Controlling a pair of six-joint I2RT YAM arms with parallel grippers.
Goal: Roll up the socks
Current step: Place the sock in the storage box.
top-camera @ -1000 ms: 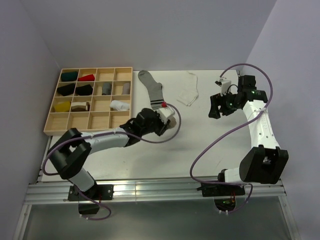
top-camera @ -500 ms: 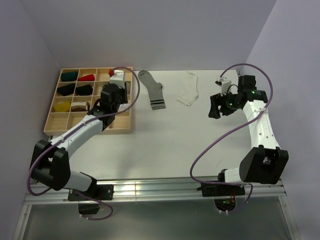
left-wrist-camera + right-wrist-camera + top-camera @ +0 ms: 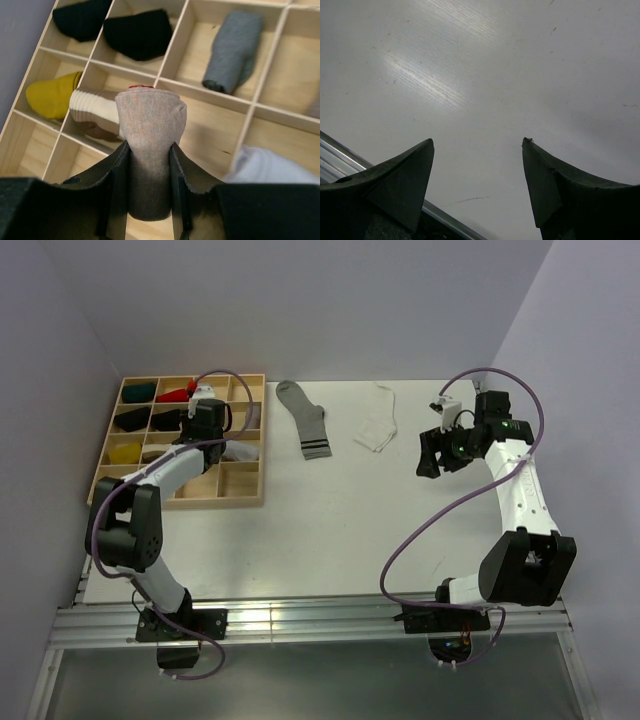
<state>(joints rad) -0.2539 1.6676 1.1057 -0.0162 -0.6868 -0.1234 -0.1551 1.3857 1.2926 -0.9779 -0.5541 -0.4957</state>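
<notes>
My left gripper (image 3: 149,147) is shut on a rolled beige-grey sock (image 3: 150,112) with a red edge at its far end. It holds the roll over the wooden tray (image 3: 212,94), beside a cream roll (image 3: 95,106). In the top view the left gripper (image 3: 204,435) is over the tray's middle. A long grey sock with black stripes (image 3: 305,420) and a white sock (image 3: 378,426) lie flat at the back of the table. My right gripper (image 3: 428,452) is open and empty right of the white sock, and the right wrist view shows it (image 3: 477,145) over bare table.
The wooden compartment tray (image 3: 178,497) sits at the back left and holds black (image 3: 137,32), yellow (image 3: 52,94), grey (image 3: 232,50) and white (image 3: 272,167) rolled socks. A metal rail (image 3: 300,618) runs along the near edge. Walls close in on the left, the back and the right.
My left arm has carried the rolled sock from the table's middle leftward to above the tray, then further over its compartments. The right arm has not moved.
</notes>
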